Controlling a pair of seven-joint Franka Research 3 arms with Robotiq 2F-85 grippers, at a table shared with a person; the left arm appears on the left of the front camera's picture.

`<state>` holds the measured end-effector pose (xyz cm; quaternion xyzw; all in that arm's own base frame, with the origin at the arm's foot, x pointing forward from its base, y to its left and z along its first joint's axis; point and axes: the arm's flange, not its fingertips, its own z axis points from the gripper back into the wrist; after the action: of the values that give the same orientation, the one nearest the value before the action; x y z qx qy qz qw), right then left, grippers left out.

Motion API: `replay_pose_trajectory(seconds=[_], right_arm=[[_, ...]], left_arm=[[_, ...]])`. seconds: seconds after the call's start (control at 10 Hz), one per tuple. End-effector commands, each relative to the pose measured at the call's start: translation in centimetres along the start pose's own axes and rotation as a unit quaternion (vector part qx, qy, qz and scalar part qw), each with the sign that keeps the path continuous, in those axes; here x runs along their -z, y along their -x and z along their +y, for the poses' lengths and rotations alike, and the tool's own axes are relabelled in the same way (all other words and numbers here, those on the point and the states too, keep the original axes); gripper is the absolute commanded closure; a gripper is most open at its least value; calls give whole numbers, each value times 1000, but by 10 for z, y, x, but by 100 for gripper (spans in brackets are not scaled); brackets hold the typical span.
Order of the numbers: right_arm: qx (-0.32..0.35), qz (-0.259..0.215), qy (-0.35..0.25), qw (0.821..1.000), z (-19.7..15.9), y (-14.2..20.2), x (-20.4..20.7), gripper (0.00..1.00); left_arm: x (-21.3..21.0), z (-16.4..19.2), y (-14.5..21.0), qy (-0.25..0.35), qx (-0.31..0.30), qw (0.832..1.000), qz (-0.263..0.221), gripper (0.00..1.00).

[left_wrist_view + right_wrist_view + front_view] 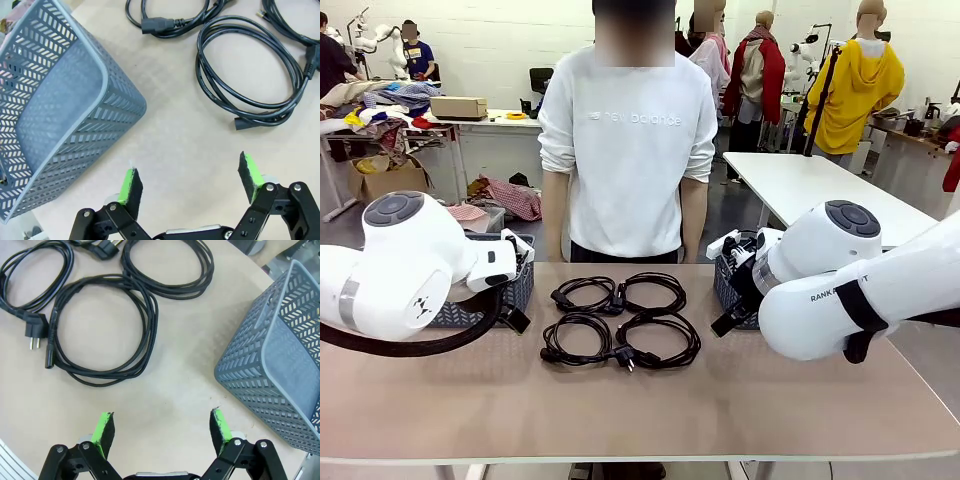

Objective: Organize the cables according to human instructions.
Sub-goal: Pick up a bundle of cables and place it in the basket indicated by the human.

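Several black cables lie as round coils in the middle of the table, two in a far row (583, 293) (655, 292) and two in a near row (576, 338) (660, 340). My left gripper (190, 182) hangs open over bare tabletop, between a grey basket (60, 100) and the nearest coil (250, 75). My right gripper (162, 427) is open too, above bare table, with a coil (100, 325) ahead on one side and a grey basket (280, 350) on the other. Neither gripper touches a cable.
A grey mesh basket stands at each side of the coils, the left basket (515, 290) and the right basket (730, 285), each partly behind an arm. A person (628, 150) stands at the far edge, arms down. The near half of the table (640, 410) is bare.
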<state>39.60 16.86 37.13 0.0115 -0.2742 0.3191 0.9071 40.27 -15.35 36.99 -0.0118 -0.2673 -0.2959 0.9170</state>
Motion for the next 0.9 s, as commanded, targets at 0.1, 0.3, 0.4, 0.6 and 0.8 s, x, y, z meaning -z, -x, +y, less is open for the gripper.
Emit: replay_pose_trajectory(seconds=[0.1, 0.3, 0.4, 0.6, 0.8], right_arm=[[1, 0, 0, 1000, 0, 0, 0, 0], [0, 0, 0, 1000, 0, 0, 0, 0], [-13, -4, -13, 1000, -6, -6, -10, 0], [-48, -9, -43, 998, -20, -14, -32, 0], [-73, -23, -75, 994, -36, -18, -50, 0]], left_arm=[[0, 1, 0, 0, -1, 1000, 0, 0], [0, 0, 0, 0, 0, 1000, 0, 0], [-13, 6, -2, 12, 11, 1000, -12, 0], [-40, 21, -6, 21, 38, 999, -24, 0], [-67, 41, -12, 34, 60, 997, -36, 0]])
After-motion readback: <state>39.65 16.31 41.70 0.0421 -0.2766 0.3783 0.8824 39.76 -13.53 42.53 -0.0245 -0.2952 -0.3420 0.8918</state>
